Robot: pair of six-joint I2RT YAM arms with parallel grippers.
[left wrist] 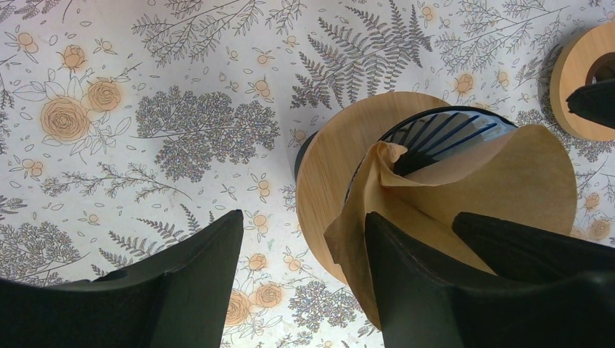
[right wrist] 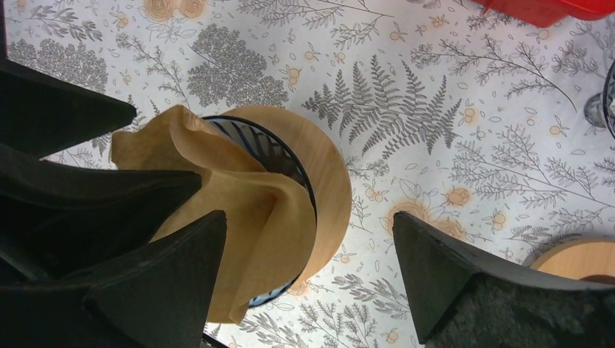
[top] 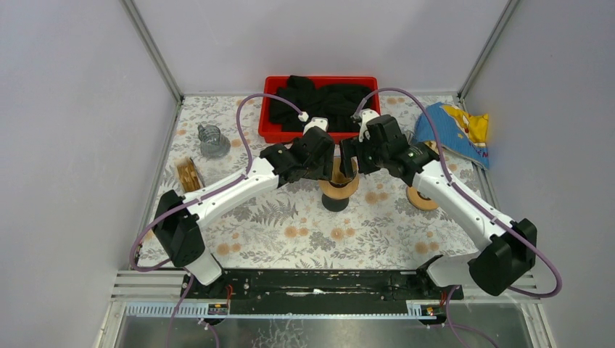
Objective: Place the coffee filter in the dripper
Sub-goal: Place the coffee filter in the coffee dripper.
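**Left gripper**: fingers spread wide, pinching nothing. One finger overlaps the crumpled edge of the coffee filter; contact cannot be confirmed.

**Right gripper**: fingers spread wide, nothing held, with the dripper's wooden collar beneath the gap.

**Coffee filter:** sits in the dripper directly below both grippers. It is creased and folded, one side rises above the rim, and black ribs are exposed beside it.

**Dripper:** stands upright on the floral surface.

**Wooden ring**: lies apart, off to one side of the left gripper.

Left arm, right arm: white links, black joints; purple cables; claw fingers matte black wedges.
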